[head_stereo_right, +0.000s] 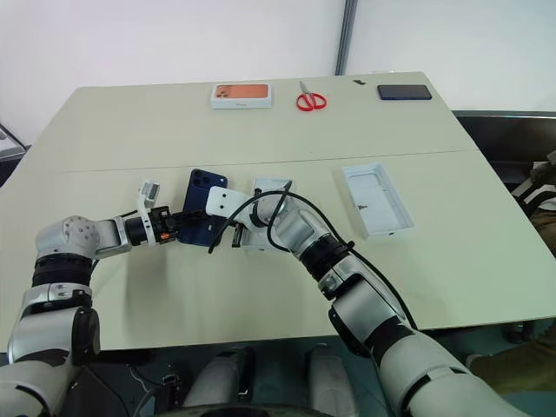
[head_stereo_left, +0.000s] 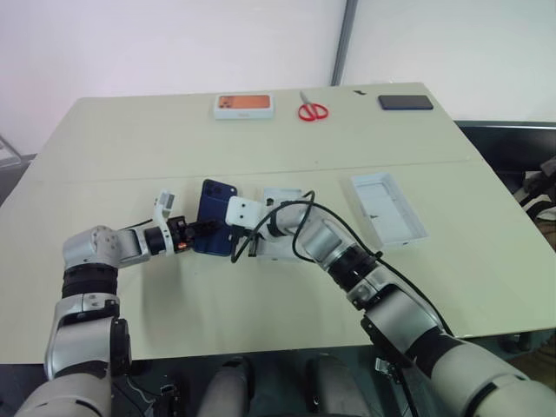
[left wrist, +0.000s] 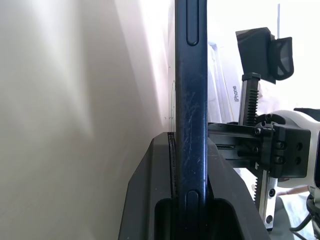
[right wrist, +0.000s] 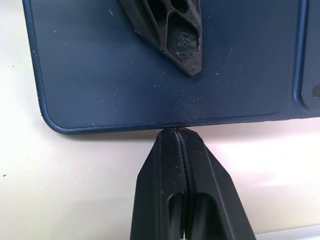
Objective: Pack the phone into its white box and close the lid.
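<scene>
Left jaws [head_stereo_left: 193,236] clamped on the phone [head_stereo_left: 215,228], held on edge mid-desk, long axis toward the far edge. Right jaws [right wrist: 179,134] closed empty beneath its edge. White box [head_stereo_left: 388,208] lies rightward, nearer my right arm.

A pale bench [head_stereo_left: 174,287] carries everything. At its far edge lie an orange-pictured box [head_stereo_left: 244,105], red scissors [head_stereo_left: 313,110] and a black slab [head_stereo_left: 405,102]. The white box [head_stereo_left: 388,208] lies nearer, right.

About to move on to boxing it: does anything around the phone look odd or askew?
Yes: the phone is tilted up off the table, pinched on its edge by the left gripper. The shut right gripper just butts against its other edge. The white box lies apart.
</scene>
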Available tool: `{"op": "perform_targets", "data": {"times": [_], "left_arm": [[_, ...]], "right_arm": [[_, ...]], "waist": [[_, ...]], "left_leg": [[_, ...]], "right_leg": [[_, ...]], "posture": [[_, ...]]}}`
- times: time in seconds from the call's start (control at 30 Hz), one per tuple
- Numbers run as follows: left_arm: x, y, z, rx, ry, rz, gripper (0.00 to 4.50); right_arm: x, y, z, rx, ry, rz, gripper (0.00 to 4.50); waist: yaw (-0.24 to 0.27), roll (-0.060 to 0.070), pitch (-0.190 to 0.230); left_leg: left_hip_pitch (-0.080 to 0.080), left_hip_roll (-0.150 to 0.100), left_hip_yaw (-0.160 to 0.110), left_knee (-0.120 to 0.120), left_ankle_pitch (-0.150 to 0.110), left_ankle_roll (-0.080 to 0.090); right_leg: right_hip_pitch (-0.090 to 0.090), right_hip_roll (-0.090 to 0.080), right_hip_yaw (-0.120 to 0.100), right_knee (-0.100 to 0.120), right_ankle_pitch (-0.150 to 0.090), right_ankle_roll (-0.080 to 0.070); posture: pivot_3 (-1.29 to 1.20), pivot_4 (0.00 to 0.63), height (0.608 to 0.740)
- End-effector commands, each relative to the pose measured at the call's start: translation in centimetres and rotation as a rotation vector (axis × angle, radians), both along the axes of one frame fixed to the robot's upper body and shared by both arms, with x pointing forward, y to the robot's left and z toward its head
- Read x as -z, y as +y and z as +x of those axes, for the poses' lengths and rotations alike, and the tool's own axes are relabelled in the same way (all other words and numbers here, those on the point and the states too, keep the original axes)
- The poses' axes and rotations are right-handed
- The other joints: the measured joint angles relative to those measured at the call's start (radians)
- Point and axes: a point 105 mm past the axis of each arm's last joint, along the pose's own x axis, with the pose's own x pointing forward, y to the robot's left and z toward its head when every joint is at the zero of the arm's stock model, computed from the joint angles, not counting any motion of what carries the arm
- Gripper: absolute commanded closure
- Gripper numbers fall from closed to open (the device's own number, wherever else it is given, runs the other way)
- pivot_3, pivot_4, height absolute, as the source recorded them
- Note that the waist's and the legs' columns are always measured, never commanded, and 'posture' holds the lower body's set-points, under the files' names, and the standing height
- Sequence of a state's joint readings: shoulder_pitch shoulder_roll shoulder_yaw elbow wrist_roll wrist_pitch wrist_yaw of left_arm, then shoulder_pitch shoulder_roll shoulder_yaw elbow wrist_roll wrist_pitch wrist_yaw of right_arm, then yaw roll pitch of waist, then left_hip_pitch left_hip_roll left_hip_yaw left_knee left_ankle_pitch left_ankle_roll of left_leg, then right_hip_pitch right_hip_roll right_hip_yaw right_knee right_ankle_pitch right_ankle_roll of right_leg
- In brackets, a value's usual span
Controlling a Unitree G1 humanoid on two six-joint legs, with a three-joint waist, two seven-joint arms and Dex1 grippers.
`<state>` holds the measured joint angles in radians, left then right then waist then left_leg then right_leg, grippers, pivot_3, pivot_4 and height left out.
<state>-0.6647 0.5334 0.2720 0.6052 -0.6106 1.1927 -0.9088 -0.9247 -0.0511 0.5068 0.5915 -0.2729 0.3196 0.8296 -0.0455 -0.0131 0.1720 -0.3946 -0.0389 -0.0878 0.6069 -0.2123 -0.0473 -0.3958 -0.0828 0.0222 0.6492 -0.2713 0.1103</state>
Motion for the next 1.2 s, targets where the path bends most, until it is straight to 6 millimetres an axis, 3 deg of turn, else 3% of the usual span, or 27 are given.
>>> {"op": "perform_targets", "data": {"times": [0.03, 0.17, 0.27, 0.4, 0.53, 0.73, 0.93, 1.17, 1.2], "left_arm": [[0.0, 0.7, -0.1, -0.038, 0.012, -0.026, 4.44], [-1.0, 1.3, 0.2, -0.088, -0.036, -0.094, 4.44], [-2.7, 1.9, 0.5, -0.148, -0.12, -0.19, 4.44], [-3.7, 2.2, -0.2, -0.166, -0.127, -0.282, 4.5], [-3.8, 2.6, -1.0, -0.193, -0.099, -0.328, 4.5], [-4.4, 1.4, -1.9, -0.154, -0.123, -0.329, 4.5], [-4.5, -0.1, -2.0, -0.122, -0.143, -0.297, 4.5], [-4.6, 0.2, -1.9, -0.137, -0.146, -0.313, 4.5], [-4.6, 0.2, -2.0, -0.136, -0.146, -0.312, 4.5]], "right_arm": [[-1.4, 0.7, -0.3, -0.023, -0.013, 0.066, 4.5], [-4.4, 1.2, -0.9, -0.054, 0.025, 0.268, 4.5], [-7.1, 0.1, -2.2, -0.111, 0.182, 0.477, 4.5], [-7.1, -1.9, -2.8, -0.107, 0.183, 0.433, 3.23], [-6.1, -3.8, -4.6, -0.133, 0.221, 0.367, 1.17], [-4.3, -6.4, -6.5, -0.156, 0.187, 0.196, 1.17], [-2.1, -7.9, -5.3, -0.073, 0.136, 0.083, 1.17], [-0.6, -8.7, -5.1, -0.056, 0.137, 0.016, 1.17], [-0.5, -8.8, -5.1, -0.057, 0.14, 0.01, 1.55]], "waist": [[0.0, 0.0, 0.0], [-0.001, -0.002, 0.001], [0.0, -0.001, 0.001], [0.001, -0.002, 0.002], [0.003, -0.002, 0.002], [0.001, -0.004, 0.004], [0.004, -0.005, 0.004], [0.004, -0.007, 0.005], [0.004, -0.007, 0.005]], "left_leg": [[0.0, 0.0, 0.0, 0.0, 0.0, 0.0], [-0.003, 0.0, 0.0, 0.0, 0.0, 0.0], [-0.009, 0.001, 0.0, 0.001, 0.001, -0.001], [-0.014, 0.001, -0.001, 0.004, 0.001, -0.002], [-0.014, 0.001, -0.001, 0.004, 0.001, -0.002], [-0.015, 0.001, 0.0, 0.004, 0.001, -0.001], [-0.015, 0.001, 0.0, 0.004, 0.001, -0.002], [-0.015, 0.001, 0.0, 0.004, 0.001, -0.002], [-0.015, 0.001, 0.0, 0.004, 0.001, -0.002]], "right_leg": [[0.0, 0.0, 0.0, 0.0, 0.0, 0.0], [-0.003, 0.0, 0.0, 0.0, 0.0, 0.0], [-0.01, 0.0, 0.0, 0.002, 0.0, 0.0], [-0.014, 0.0, 0.0, 0.003, 0.001, -0.001], [-0.014, -0.001, 0.0, 0.003, 0.001, -0.001], [-0.014, -0.001, -0.001, 0.002, 0.001, -0.001], [-0.013, -0.001, -0.001, 0.002, 0.001, -0.001], [-0.013, -0.001, -0.001, 0.001, 0.001, -0.001], [-0.013, -0.001, -0.001, 0.001, 0.001, -0.001]], "posture": [[0.0, 0.15, 0.74], [0.0, 0.15, 0.74], [0.0, 0.15, 0.74], [0.0, 0.15, 0.74], [0.0, 0.15, 0.74], [0.0, 0.15, 0.74], [0.0, 0.15, 0.74], [0.0, 0.15, 0.74], [0.0, 0.15, 0.74]]}}
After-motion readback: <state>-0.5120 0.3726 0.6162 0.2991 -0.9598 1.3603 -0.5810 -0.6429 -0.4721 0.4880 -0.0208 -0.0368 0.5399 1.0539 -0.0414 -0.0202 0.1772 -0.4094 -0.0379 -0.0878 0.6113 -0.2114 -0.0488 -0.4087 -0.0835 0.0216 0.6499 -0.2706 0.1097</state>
